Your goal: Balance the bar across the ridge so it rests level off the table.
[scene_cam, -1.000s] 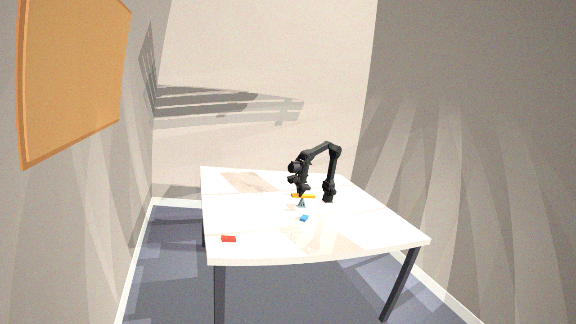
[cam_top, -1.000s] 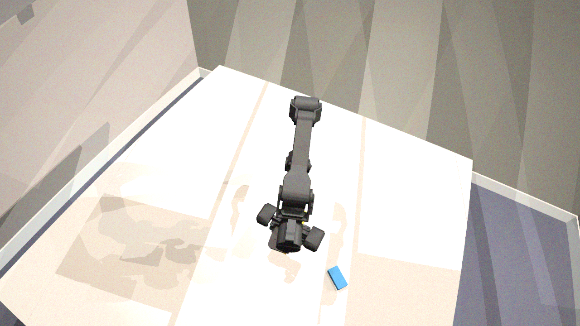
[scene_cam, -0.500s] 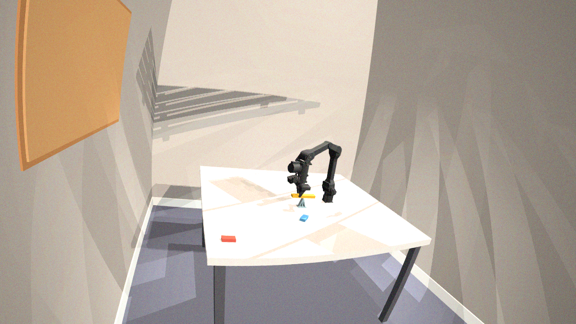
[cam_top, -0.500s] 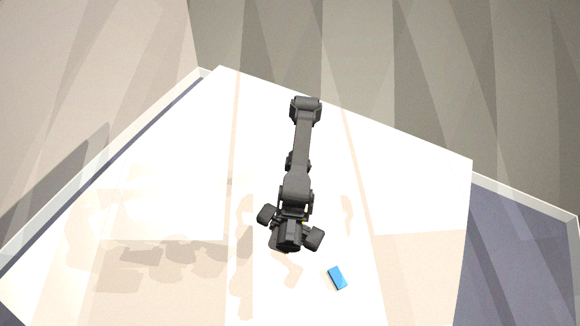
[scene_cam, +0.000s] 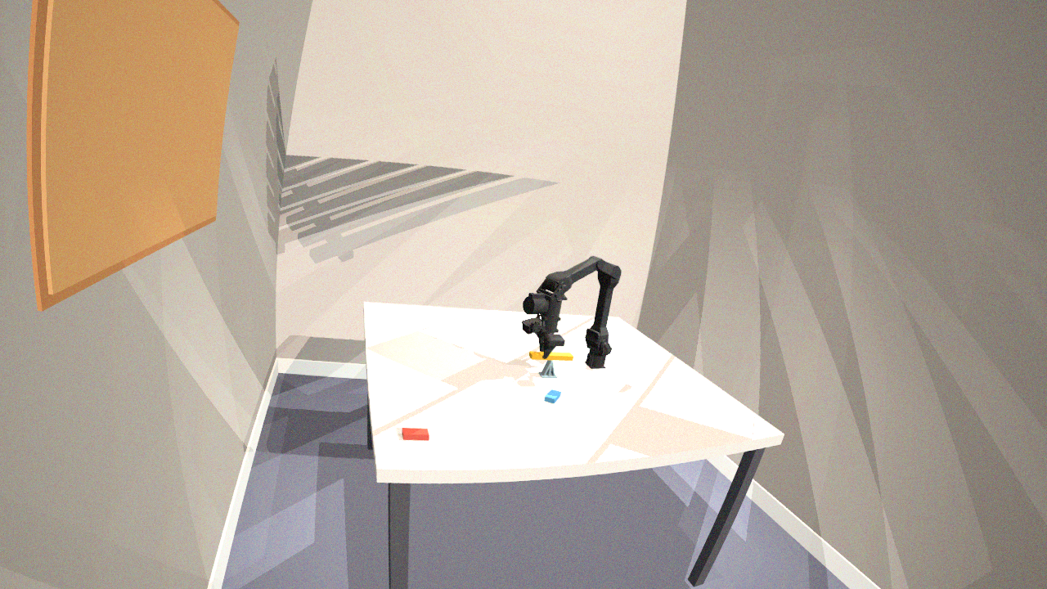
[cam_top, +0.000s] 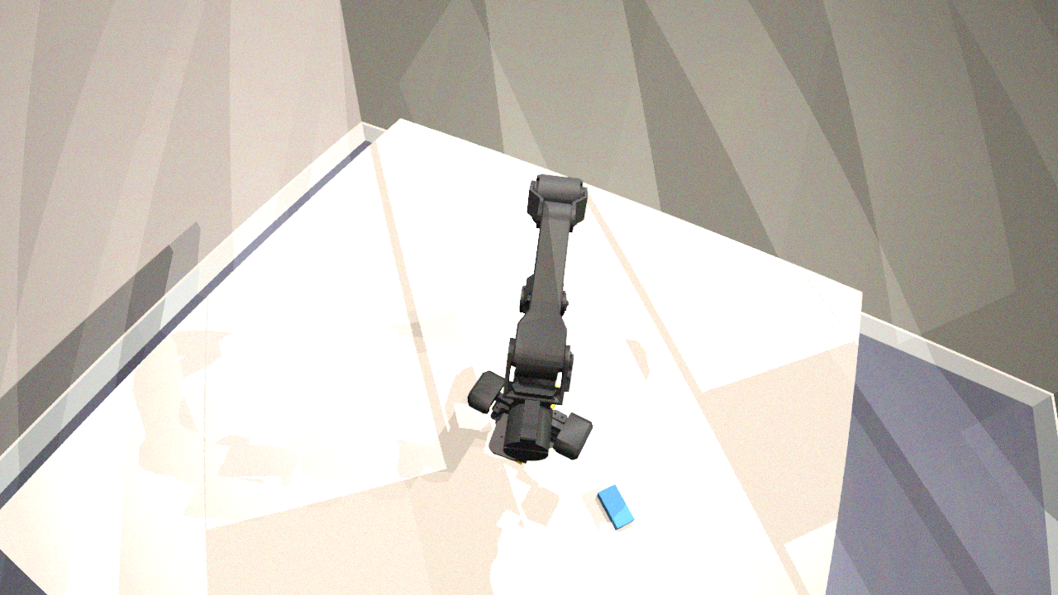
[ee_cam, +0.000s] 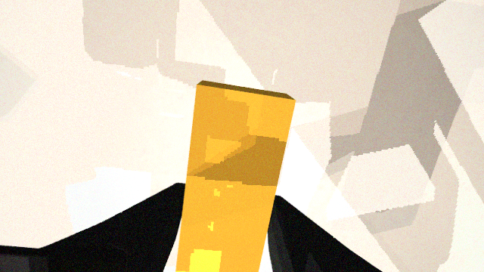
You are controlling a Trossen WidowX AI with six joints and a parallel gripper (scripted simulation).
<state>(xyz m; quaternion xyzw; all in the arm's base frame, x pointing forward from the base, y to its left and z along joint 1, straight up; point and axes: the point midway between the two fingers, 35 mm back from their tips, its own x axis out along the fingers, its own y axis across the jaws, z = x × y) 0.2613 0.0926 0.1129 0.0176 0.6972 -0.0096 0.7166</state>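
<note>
White table [cam_top: 310, 296] [scene_cam: 439, 457] [ee_cam: 76, 132] first, since it's the biggest thing here and the bar mustn't touch it. The black arm [cam_top: 547, 273] [scene_cam: 604, 300] rises from its base, bends over at the top and reaches out, with the wrist pointing the gripper [cam_top: 529, 425] [scene_cam: 545, 354] [ee_cam: 228, 199] pretty much straight down. Its 2 fingers look only slightly apart, 1 on each side of the bar and barely clear of it, so I'd call this the letting-go step.

The yellow bar [cam_top: 553, 406] [scene_cam: 559, 357] [ee_cam: 238, 132] is up off the table, close to level, over the grey ridge [scene_cam: 548, 370]. Can't tell if they're properly touching, the fingertips are in the way.

My 2 cents: hold the wrist dead still, spread both fingers slowly and evenly, then lift straight up. Drag 1 side and the bar could tip or twist. If it starts dipping, I'd regrip and recentre.

The blue block [cam_top: 614, 506] [scene_cam: 552, 396] is near the ridge, the red block [scene_cam: 415, 434] well apart; ignore both imo.
</note>
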